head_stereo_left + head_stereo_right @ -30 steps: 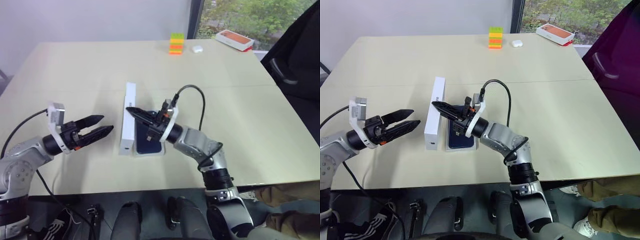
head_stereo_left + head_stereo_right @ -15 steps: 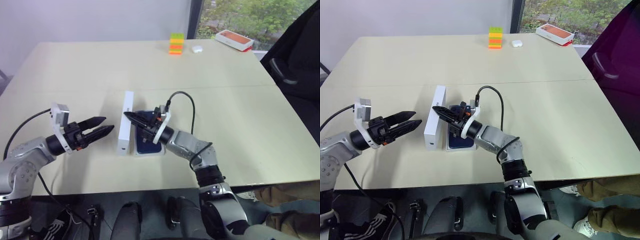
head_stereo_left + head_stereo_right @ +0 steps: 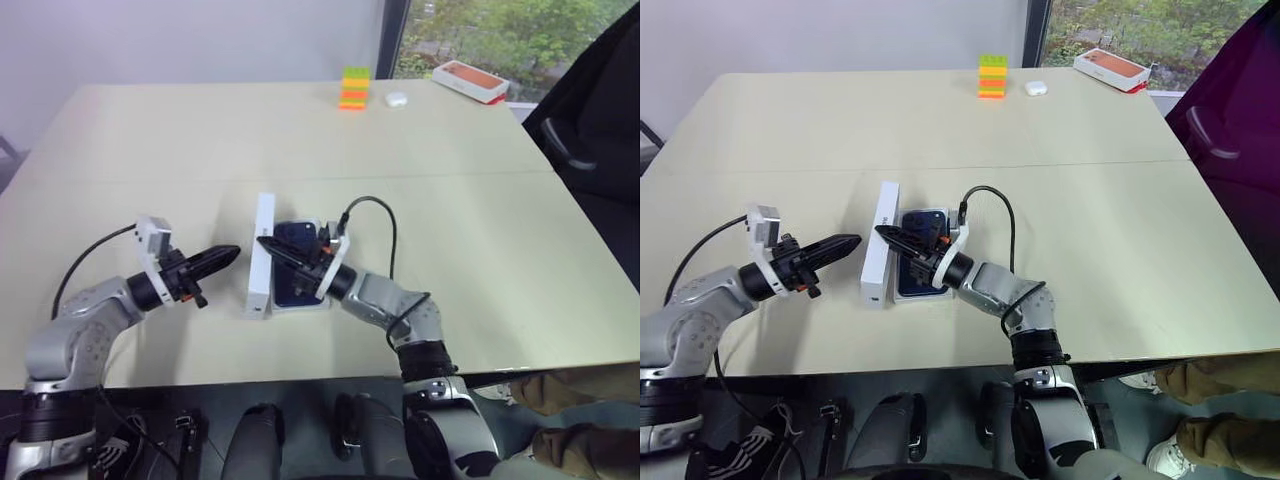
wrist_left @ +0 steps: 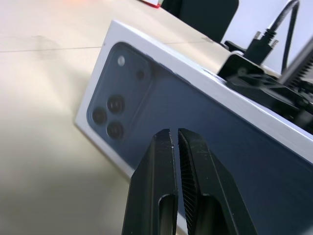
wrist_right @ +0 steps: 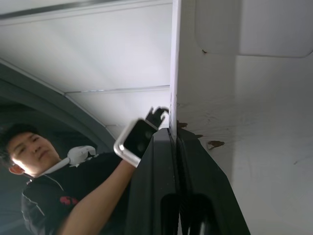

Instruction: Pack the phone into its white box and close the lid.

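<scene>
The lid (image 3: 261,262) is held upright above the table, its printed top (image 4: 146,107) with the camera lenses facing my left gripper (image 3: 232,252). That gripper is shut and empty, its tip a short way from the printed face. Just right of the lid the dark blue phone (image 3: 300,240) lies inside the white box (image 3: 300,304). My right gripper (image 3: 263,241) is shut and reaches over the phone, its fingertips pinching the lid's thin side wall. The lid is between the two grippers.
At the table's far edge are a stack of coloured blocks (image 3: 353,87), a small white case (image 3: 395,98) and a white box with an orange top (image 3: 469,80). A black chair (image 3: 590,130) stands at the right. A person's raised arm (image 5: 93,196) holds a device.
My left gripper has shut its fingers and moved right, closer to the lid. My right gripper has sunk lower over the phone. The lid is still held upright.
</scene>
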`<state>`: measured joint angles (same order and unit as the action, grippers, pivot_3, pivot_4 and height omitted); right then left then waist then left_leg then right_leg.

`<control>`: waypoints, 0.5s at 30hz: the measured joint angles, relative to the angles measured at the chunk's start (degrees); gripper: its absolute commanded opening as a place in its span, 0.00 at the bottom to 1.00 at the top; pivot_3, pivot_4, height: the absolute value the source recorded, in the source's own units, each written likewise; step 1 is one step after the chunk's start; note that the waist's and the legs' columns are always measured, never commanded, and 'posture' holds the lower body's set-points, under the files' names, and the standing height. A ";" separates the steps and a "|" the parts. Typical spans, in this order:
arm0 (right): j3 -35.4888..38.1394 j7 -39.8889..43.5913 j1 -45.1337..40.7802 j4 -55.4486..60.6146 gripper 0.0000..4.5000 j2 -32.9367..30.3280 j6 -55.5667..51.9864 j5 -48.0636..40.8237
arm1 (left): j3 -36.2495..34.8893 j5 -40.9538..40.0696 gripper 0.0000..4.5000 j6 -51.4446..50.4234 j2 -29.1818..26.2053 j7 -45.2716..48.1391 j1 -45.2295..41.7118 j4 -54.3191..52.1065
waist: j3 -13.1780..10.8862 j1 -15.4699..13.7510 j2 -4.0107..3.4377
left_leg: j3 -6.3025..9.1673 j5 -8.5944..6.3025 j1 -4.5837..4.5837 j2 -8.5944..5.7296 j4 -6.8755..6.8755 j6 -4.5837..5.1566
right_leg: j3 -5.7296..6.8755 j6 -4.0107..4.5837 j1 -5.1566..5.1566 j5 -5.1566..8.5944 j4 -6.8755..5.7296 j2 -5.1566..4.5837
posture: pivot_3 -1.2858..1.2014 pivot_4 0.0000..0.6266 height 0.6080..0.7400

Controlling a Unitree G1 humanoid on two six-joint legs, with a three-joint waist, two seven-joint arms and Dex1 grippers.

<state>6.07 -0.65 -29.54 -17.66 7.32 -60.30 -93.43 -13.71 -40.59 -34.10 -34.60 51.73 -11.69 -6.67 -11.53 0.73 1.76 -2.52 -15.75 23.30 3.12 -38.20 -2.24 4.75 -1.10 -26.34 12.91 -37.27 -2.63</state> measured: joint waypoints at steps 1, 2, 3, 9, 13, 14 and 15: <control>0.10 0.05 0.01 0.06 0.00 0.00 -0.17 0.12 | 0.56 0.16 0.07 0.07 0.16 0.01 -0.04 0.00 | 0.00 0.07 0.00 | -0.01 0.00 0.00 0.00 0.00 0.00 | -0.01 0.00 0.00 0.00 0.00 0.00 | 0.52 0.24 1.00; 0.29 0.17 0.01 0.24 0.00 0.01 -0.24 0.33 | 1.21 0.40 0.07 0.21 0.47 0.03 -0.16 -0.01 | 0.00 0.08 0.00 | -0.01 0.00 0.00 0.00 -0.01 0.00 | -0.01 0.00 0.00 0.00 0.00 0.00 | 0.52 0.24 1.00; 0.60 0.25 0.01 0.47 0.00 0.03 -0.36 0.57 | 1.65 0.66 0.07 0.54 0.99 0.04 -0.17 -0.01 | 0.00 0.07 0.00 | 0.00 0.00 0.00 0.00 -0.01 0.00 | -0.01 0.00 0.00 0.00 0.00 0.00 | 0.52 0.24 1.00; 1.88 1.79 0.01 1.08 0.00 0.10 0.05 3.09 | 2.82 1.32 0.07 0.97 2.37 -0.06 -0.40 -0.02 | 0.01 0.02 0.00 | 0.00 0.00 0.00 -0.01 -0.01 0.00 | 0.00 0.00 0.00 0.00 -0.01 0.00 | 0.52 0.24 1.00; 2.39 3.61 0.00 1.28 0.00 0.12 0.89 5.53 | 3.37 1.37 0.07 0.97 2.94 -0.40 -0.53 -0.04 | 0.01 0.00 0.00 | 0.01 0.00 0.00 -0.03 -0.02 0.00 | 0.00 -0.01 0.01 0.00 -0.02 0.00 | 0.52 0.24 1.00; 2.40 3.97 0.01 1.33 0.00 0.13 0.97 6.00 | 3.41 1.39 0.07 0.97 3.00 -0.49 -0.53 -0.03 | 0.01 0.00 0.00 | 0.01 0.00 0.00 -0.03 -0.02 0.00 | 0.00 0.00 0.00 0.00 -0.02 0.00 | 0.52 0.24 1.00; 2.39 4.42 0.01 1.47 0.00 0.14 1.06 6.70 | 3.47 1.46 0.07 0.97 3.04 -0.55 -0.54 -0.03 | 0.01 0.00 0.00 | 0.01 0.00 0.00 -0.03 -0.02 0.00 | 0.00 0.00 0.00 0.00 -0.02 0.00 | 0.52 0.24 1.00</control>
<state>8.46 3.77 -29.53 -16.18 7.46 -59.24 -86.73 -10.24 -39.13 -33.13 -31.56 51.18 -12.23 -6.71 -11.53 0.73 1.76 -2.51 -15.75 23.30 3.09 -38.22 -2.24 4.75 -1.10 -26.34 12.91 -37.29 -2.63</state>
